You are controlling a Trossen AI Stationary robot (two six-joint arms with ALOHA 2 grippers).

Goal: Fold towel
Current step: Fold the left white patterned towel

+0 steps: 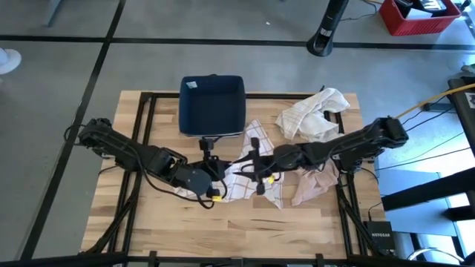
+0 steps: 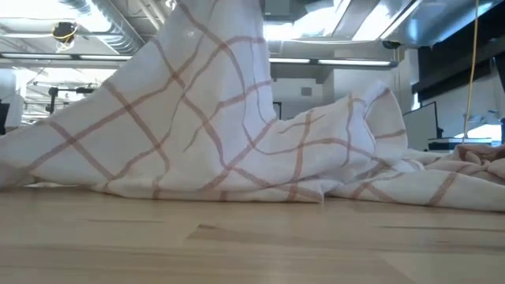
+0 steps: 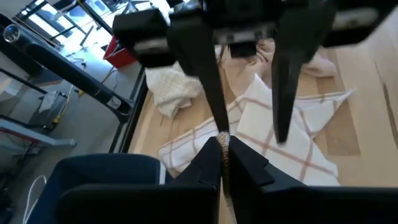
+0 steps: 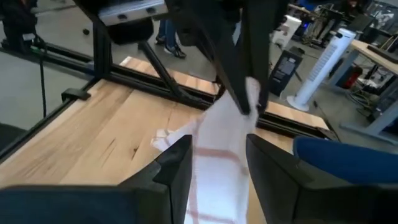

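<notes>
Scene: two dark arms meet over the middle of a wooden table [image 1: 148, 230], both working one checked towel [image 1: 256, 167].
Towel: white with reddish checks, part lying on the wood, part lifted into a peak between the two grippers, as the low view shows [image 2: 213, 102].
Left gripper [image 1: 210, 191]: its fingers [image 3: 205, 163] are closed on a thin edge of the checked towel, seen pinched between them in its wrist view; likely holding one corner to keep the cloth taut.
Right gripper [image 1: 252, 165]: just beside the left one, facing it. Its own fingers [image 4: 177, 163] stand apart with cloth running between them, no pinch yet.
Judgement: the fold looks barely begun; the cloth is bunched, not flat, and the lifted edge seems meant to be drawn over the rest.
Nearby: a dark blue tray [image 1: 213, 104] just beyond the grippers; a crumpled cream cloth [image 1: 315, 115] and a pinkish cloth [image 1: 312, 185] beside the right arm.
</notes>
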